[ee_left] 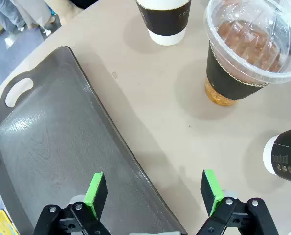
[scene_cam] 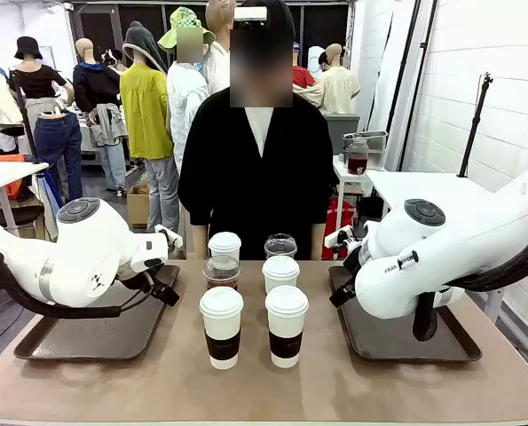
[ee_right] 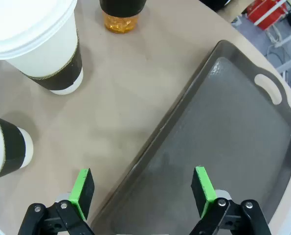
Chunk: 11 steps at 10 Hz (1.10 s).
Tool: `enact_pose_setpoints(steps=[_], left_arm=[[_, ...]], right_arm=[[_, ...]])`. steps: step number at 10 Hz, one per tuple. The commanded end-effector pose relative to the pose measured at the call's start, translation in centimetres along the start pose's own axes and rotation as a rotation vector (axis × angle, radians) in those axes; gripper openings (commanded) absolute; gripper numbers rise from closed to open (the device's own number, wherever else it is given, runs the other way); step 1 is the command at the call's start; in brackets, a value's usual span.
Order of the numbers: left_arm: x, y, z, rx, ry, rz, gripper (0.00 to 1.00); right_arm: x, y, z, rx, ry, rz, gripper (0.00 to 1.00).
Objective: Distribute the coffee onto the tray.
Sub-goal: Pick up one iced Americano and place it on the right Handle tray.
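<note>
Front view: six cups stand mid-table in two columns of three, all on the tan table (scene_cam: pixel 264 390) between the left tray (scene_cam: pixel 68 342) and the right tray (scene_cam: pixel 379 342).
- Near row: two white-lidded paper cups with dark sleeves (scene_cam: pixel 221 327), (scene_cam: pixel 287 325).
- Middle row: clear dome-lidded cup (scene_cam: pixel 221 272) on the left, paper cup (scene_cam: pixel 280 273) on the right.
- Far row: paper cup (scene_cam: pixel 224 245) on the left, clear cup (scene_cam: pixel 280 246) on the right.
- A person in a black top (scene_cam: pixel 256 169) stands at the far edge.

The front view leaves both jaw gaps hard to judge; the wrist views settle them.

Left wrist view: left gripper (ee_left: pixel 154 183) has its jaws spread wide with nothing between them. One green pad is over the tray, the other over the tabletop, so they straddle the rim. Ahead sits a dome-lidded cup of brown iced drink in a dark sleeve (ee_left: pixel 248 54). The tray's handle cut-out (ee_left: pixel 19 92) also shows.

Right wrist view: right gripper (ee_right: pixel 143 183) likewise has its jaws spread with nothing between them, straddling its tray's rim. Ahead stand a white-lidded paper cup (ee_right: pixel 37 44) and the amber base of a clear cup (ee_right: pixel 121 14).
</note>
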<state>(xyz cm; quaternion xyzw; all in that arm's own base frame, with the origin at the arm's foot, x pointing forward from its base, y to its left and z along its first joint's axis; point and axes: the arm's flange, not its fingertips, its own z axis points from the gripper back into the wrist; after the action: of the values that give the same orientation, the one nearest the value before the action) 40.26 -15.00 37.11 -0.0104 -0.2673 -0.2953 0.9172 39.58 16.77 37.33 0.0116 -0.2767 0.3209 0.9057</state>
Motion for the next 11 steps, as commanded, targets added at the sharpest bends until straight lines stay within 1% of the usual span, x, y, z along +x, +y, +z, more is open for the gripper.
enact_pose_setpoints(steps=[1,11], left_arm=[[0.01,-0.01,0.0,0.0,0.0,0.0,1.0],[0.01,-0.01,0.0,0.0,0.0,0.0,1.0]], right_arm=[[0.0,0.0,0.0,0.0,0.0,0.0,1.0],[0.0,0.0,0.0,0.0,0.0,0.0,1.0]])
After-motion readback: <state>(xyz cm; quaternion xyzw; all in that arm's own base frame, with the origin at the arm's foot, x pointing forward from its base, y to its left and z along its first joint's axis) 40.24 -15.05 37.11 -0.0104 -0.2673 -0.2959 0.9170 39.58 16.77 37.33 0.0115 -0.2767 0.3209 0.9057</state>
